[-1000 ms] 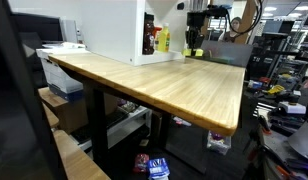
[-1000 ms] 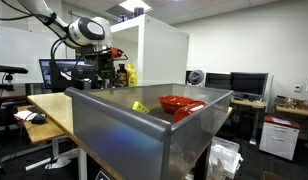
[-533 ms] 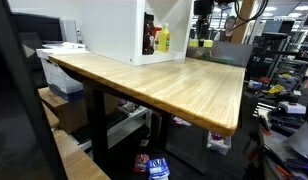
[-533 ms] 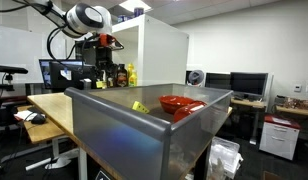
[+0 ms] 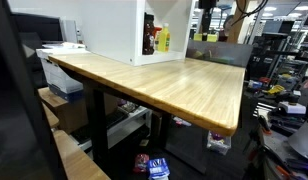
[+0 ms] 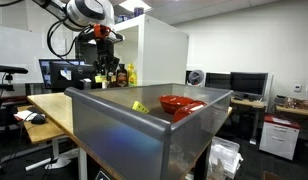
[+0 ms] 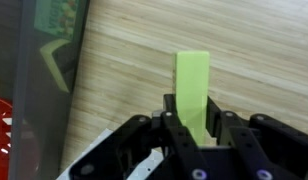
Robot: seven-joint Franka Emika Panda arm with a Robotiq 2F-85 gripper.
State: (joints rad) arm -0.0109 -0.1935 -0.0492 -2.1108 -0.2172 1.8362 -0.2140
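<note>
In the wrist view my gripper (image 7: 191, 130) is shut on a light green rectangular block (image 7: 191, 85), which sticks out past the fingertips above the wooden table (image 7: 254, 50). In an exterior view the gripper (image 5: 206, 28) hangs high over the far end of the table (image 5: 164, 85), beside the white cabinet, with the green block (image 5: 207, 37) at its tip. From the opposite side the gripper (image 6: 102, 40) shows up high behind the grey bin, above the bottles; the block is small but can be made out there.
A white cabinet (image 5: 109, 30) with a yellow bottle (image 5: 163, 40) stands at the table's far side. A grey bin (image 6: 144, 135) holds a red bowl (image 6: 180, 103) and a small yellow-green piece (image 6: 140, 106). The bin wall (image 7: 44, 90) and red bowl (image 7: 2, 120) show in the wrist view.
The gripper has risen a little higher above the tabletop, carrying the green block. The jaws have stayed shut on it.
</note>
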